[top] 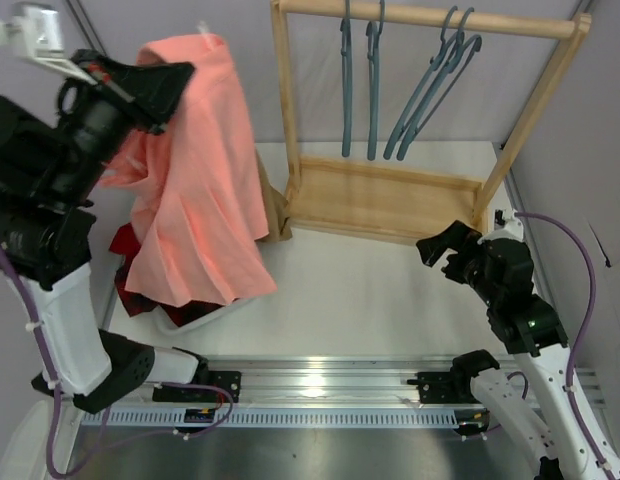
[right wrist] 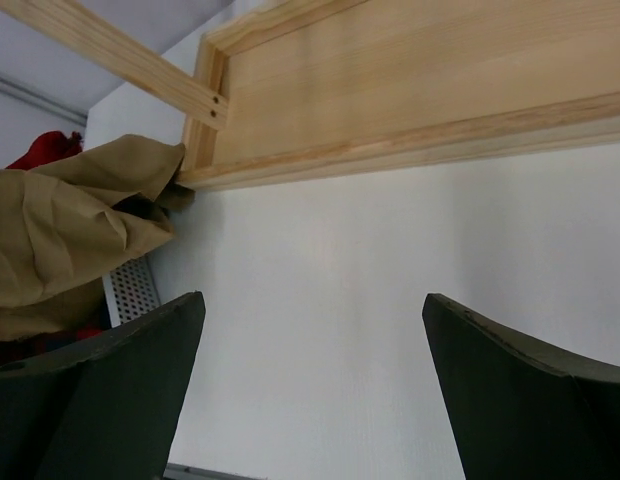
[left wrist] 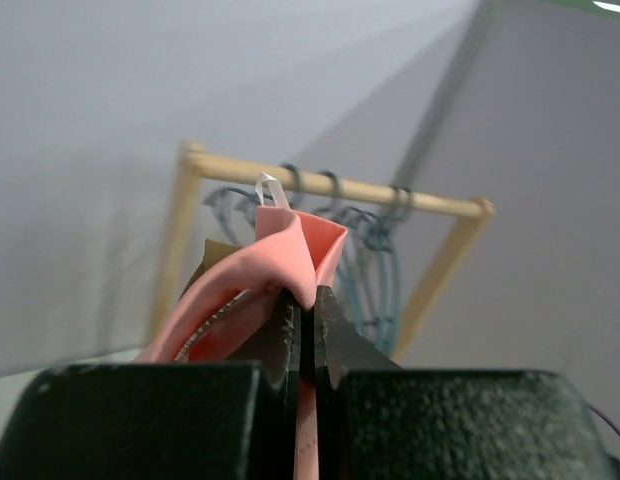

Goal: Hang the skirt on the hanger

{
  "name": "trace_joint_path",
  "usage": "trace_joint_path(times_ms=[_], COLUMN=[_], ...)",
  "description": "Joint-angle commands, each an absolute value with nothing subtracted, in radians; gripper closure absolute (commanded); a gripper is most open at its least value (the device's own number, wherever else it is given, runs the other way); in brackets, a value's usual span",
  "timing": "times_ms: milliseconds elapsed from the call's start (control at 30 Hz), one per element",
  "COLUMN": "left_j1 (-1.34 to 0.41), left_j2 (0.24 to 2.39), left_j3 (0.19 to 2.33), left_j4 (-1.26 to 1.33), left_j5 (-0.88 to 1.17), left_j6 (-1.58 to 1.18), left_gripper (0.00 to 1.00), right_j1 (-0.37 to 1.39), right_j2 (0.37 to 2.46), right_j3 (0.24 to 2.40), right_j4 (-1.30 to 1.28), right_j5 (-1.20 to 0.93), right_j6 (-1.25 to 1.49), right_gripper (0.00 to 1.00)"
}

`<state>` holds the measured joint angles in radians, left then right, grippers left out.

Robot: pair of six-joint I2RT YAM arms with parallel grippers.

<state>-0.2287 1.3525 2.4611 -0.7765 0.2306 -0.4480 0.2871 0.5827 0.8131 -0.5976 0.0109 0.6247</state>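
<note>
The salmon-pink skirt (top: pixel 200 180) hangs lifted high at the left, its hem draping over the basket. My left gripper (top: pixel 185 72) is shut on its top edge; in the left wrist view the pink fold (left wrist: pixel 300 250) with a small white label sticks out above the closed fingers (left wrist: pixel 308 310). Several teal-blue hangers (top: pixel 373 85) hang from the wooden rack's top bar (top: pixel 430 18) to the right of the skirt; they show blurred behind the fold in the left wrist view (left wrist: pixel 375 270). My right gripper (top: pixel 437 245) is open and empty, low over the white table near the rack's base.
The wooden rack base (top: pixel 385 200) lies at the back centre. A white basket (top: pixel 205 312) at the left holds a dark red garment (top: pixel 140 285) and a tan-brown garment (right wrist: pixel 60 225), which hangs over the basket's edge beside the rack base (right wrist: pixel 390 90).
</note>
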Motion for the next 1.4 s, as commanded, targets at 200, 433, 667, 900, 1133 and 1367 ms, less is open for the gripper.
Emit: trace_joint_path(times_ms=[200,433,667,900,1133,1367], left_j1=[-0.985,-1.178,-1.339,-1.338,-0.826,-0.404], left_j2=[1.338,1.160,1.259,1.318,1.132,1.147], left_j3=[2.132,1.683,1.396,1.465,1.421,1.306], left_j4=[-0.663,-0.483,-0.367,-0.491,-0.638,-0.586], left_j5=[-0.339,-0.500,-0.445,-0.569,-0.512,-0.329], left_j6=[-0.199,-0.307,-0.566,-0.502,-0.569,-0.577], left_gripper=[1.00,1.00,0.99,0.01,0.01,0.01], right_j1=[0.276,0.276,0.276,0.278,0.282,0.526], right_j2=[0.474,0.463,0.463,0.477,0.534,0.736], right_j3=[0.896,0.930,0.933,0.956,0.845,0.768], right_j4=[-0.854,-0.873,-0.877,-0.916,-0.712,-0.275], right_j5=[0.317,0.290,0.233,0.166,-0.191,-0.108], right_j6=[0.690,0.681,0.687,0.652,0.623,0.669], right_gripper=[0.01,0.01,0.01,0.00,0.01,0.01])
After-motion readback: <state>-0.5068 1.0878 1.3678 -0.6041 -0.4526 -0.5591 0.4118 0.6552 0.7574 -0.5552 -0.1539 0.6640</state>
